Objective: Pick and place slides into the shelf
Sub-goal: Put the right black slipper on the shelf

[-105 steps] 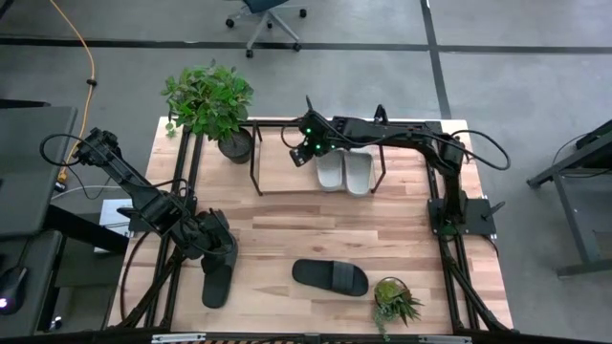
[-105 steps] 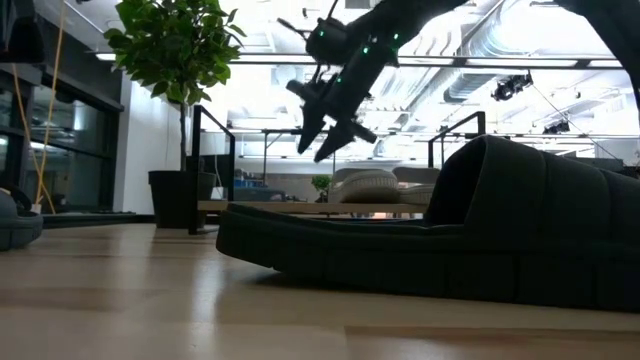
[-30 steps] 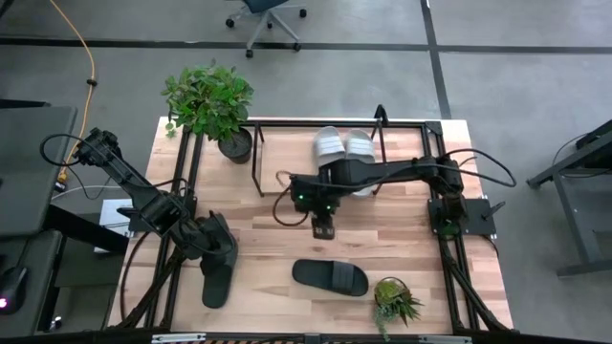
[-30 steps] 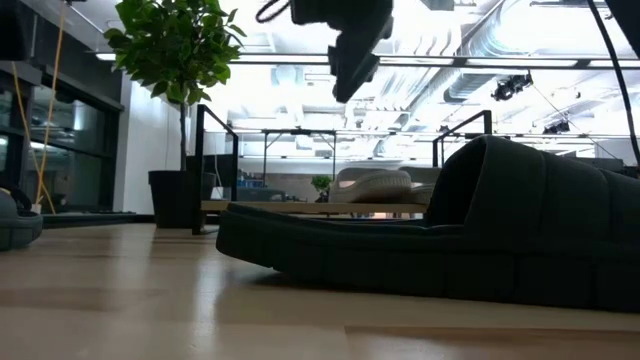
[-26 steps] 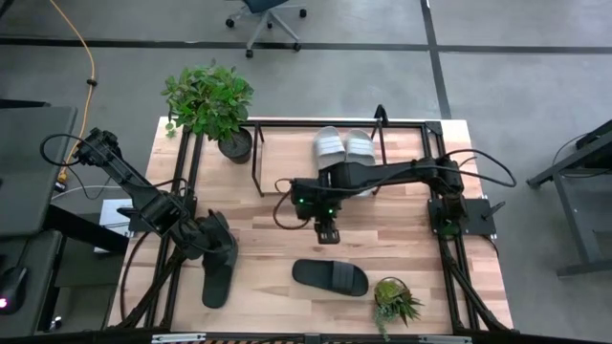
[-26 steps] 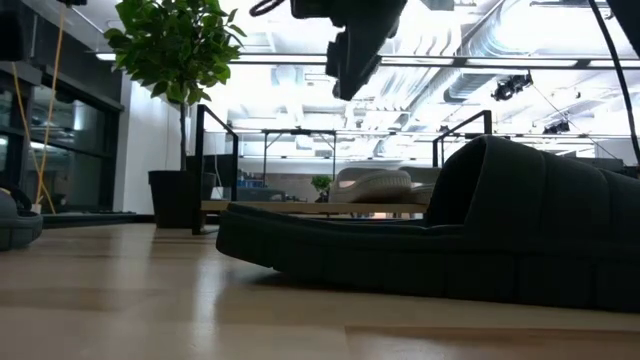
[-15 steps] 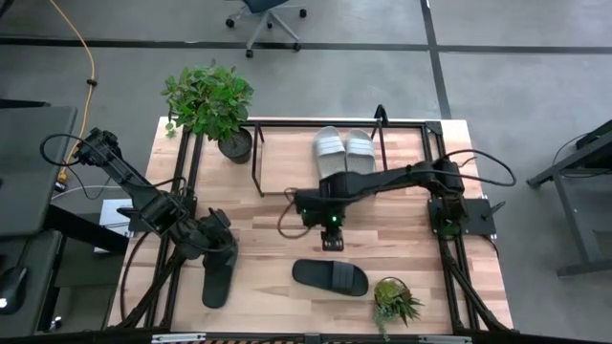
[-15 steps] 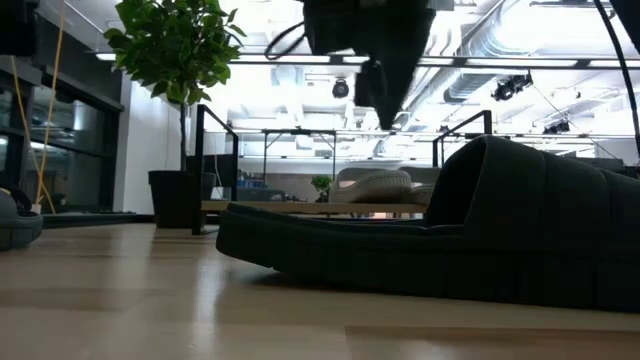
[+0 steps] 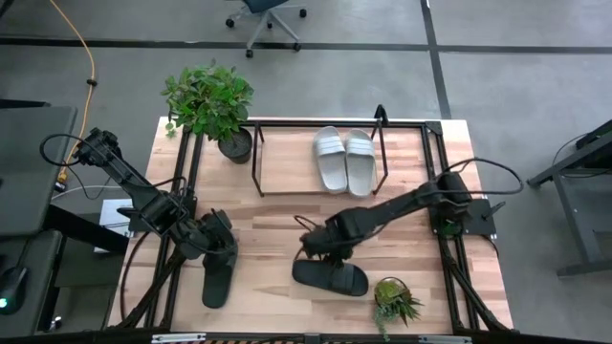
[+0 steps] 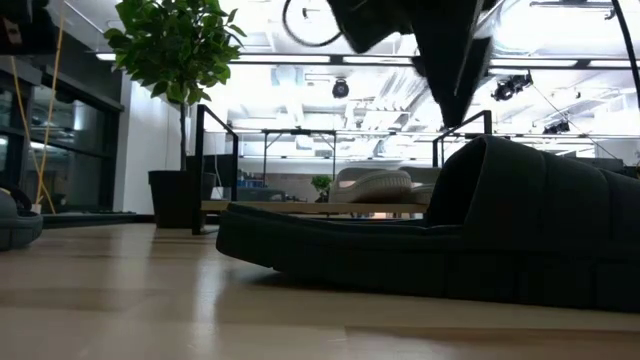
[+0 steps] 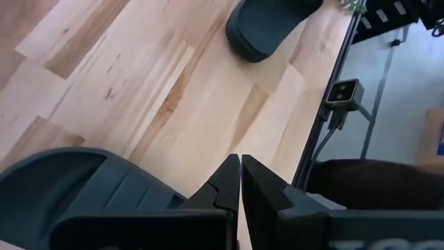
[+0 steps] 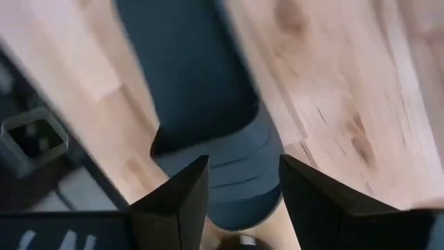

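Two light grey slides (image 9: pixel 345 160) lie side by side on the board of the shelf (image 9: pixel 277 161), at its right end. One black slide (image 9: pixel 331 277) lies on the table near the near edge. My right gripper (image 9: pixel 322 253) hangs open just above it, one finger on each side of the strap (image 12: pixel 232 177). The other black slide (image 9: pixel 214 281) lies at the near left. My left gripper (image 9: pixel 218 247) is shut at that slide's far end, beside its strap (image 11: pixel 90 191). In the low view the middle black slide (image 10: pixel 450 240) fills the foreground. My left gripper is shut beside the strap (image 11: pixel 139 187) of the left black slide, with its fingertips over the bare table. Whether it touches the slide I cannot tell.
A large potted plant (image 9: pixel 210 100) stands at the far left corner, next to the shelf. A small potted plant (image 9: pixel 394 298) sits on the near edge, right of the middle black slide. Bare wood lies between the shelf and the black slides.
My right gripper has swung from over the shelf toward the table's near edge and come down over the middle black slide. The slides have kept their places.
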